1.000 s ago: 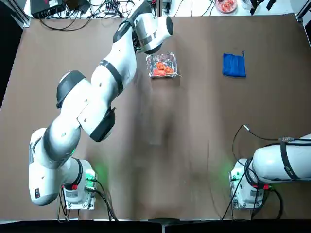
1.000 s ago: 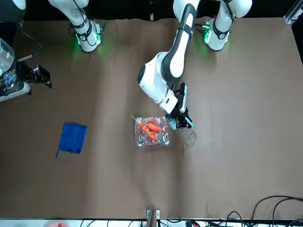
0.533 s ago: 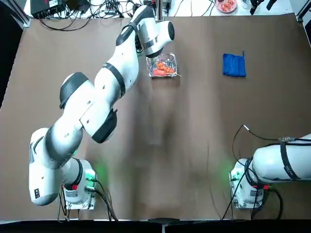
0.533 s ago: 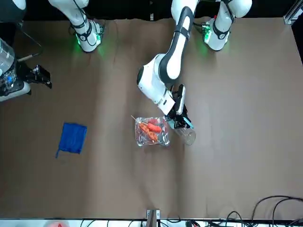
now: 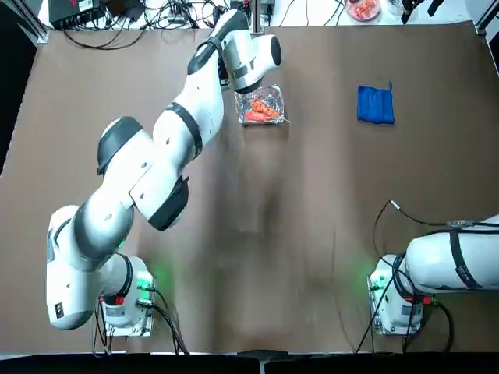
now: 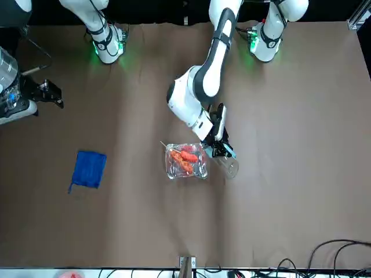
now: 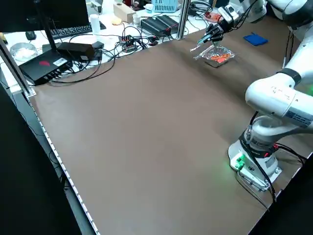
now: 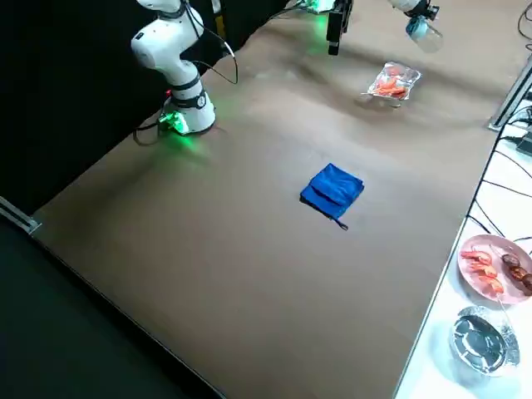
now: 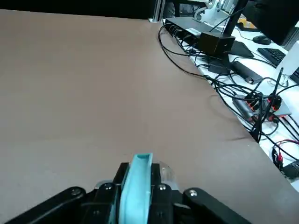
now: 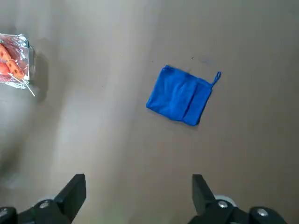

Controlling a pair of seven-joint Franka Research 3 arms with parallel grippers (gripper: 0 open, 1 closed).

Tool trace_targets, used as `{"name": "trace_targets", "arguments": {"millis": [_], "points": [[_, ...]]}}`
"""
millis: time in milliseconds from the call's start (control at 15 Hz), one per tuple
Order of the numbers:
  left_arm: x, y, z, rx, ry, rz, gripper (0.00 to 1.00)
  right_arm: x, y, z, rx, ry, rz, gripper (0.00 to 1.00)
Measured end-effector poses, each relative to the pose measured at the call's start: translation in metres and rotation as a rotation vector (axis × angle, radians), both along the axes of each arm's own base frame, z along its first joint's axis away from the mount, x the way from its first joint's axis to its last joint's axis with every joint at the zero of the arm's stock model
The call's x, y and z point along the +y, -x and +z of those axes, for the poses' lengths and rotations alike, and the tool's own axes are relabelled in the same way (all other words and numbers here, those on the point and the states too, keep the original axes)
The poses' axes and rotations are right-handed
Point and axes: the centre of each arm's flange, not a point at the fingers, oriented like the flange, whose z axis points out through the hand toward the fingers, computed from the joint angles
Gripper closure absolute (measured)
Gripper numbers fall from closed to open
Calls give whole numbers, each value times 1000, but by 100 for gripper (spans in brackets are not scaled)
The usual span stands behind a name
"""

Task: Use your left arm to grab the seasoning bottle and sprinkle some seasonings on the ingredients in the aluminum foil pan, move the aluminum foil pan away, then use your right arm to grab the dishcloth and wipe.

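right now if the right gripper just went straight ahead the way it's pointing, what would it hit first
Judging by its wrist view, the right gripper, fingers open, looks down at bare table. Going straight on, it would probably meet that surface first, short of the blue dishcloth. The aluminum foil pan lies well aside. Depth is hard to judge.

Two white robot arms with grey joints and green-lit bases.
The left arm is built of rounded white shells with dark grey joint caps and bands; black cables trail from its base. The right arm carries a black cable along its white shell. Behind each tool sits a black wrist mount; the right tool's fingers are black.
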Motion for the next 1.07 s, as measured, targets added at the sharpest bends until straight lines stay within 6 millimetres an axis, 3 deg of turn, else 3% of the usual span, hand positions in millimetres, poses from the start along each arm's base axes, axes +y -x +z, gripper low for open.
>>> {"name": "trace_targets", "arguments": {"millis": [200, 400, 800, 1067], "points": [[-4, 0, 9, 5, 26, -3, 77, 0, 0, 0, 0, 0, 0, 0], [1, -4, 31, 91, 117, -7, 77, 0, 0, 0, 0, 0, 0, 0], [67, -47, 100, 284, 384, -8, 77, 0, 0, 0, -1, 0, 0, 0], [143, -80, 156, 323, 575, 3, 77, 0, 0, 1, -1, 0, 0, 0]]}}
